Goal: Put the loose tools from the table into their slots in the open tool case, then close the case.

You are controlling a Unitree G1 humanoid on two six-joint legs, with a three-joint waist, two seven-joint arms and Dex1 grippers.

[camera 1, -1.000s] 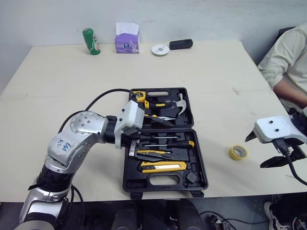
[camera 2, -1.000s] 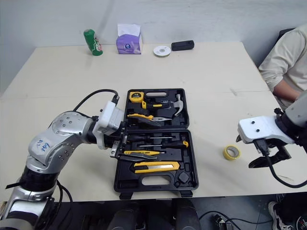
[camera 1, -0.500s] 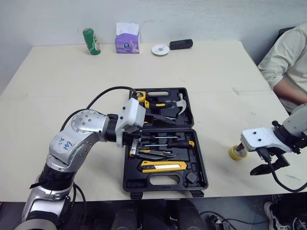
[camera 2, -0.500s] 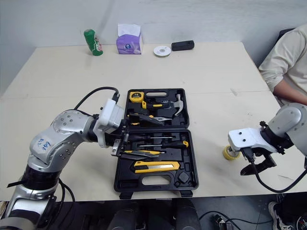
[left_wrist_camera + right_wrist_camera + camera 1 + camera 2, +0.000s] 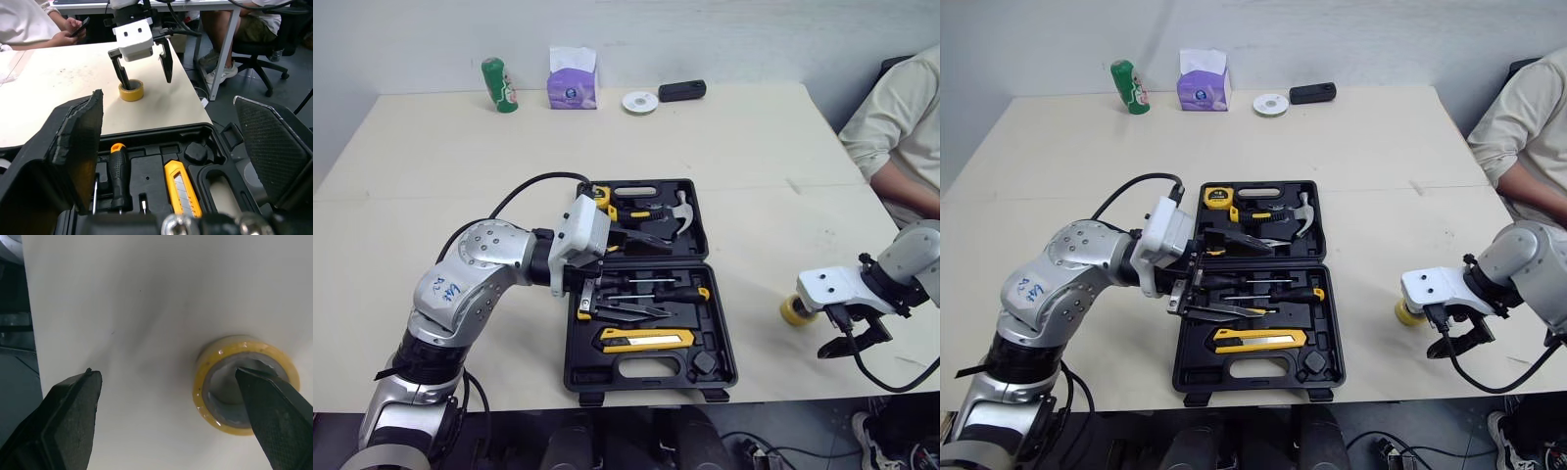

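Yellow tape roll (image 5: 133, 94) lies on the pale table (image 5: 440, 196), apart from the open black tool case (image 5: 724, 323) on its right side, close to the table's near edge. My right pincer (image 5: 146, 81) stands over it with fingers spread wide: one fingertip dips inside the roll's hole, the other hangs over bare table outside the ring. My left pincer (image 5: 168, 107), also spread open and holding nothing, hovers above the case's left side near the hinge. Inside the case sit a hammer (image 5: 680, 211), a tape measure (image 5: 599, 194), a screwdriver (image 5: 680, 293) and a yellow utility knife (image 5: 646, 339).
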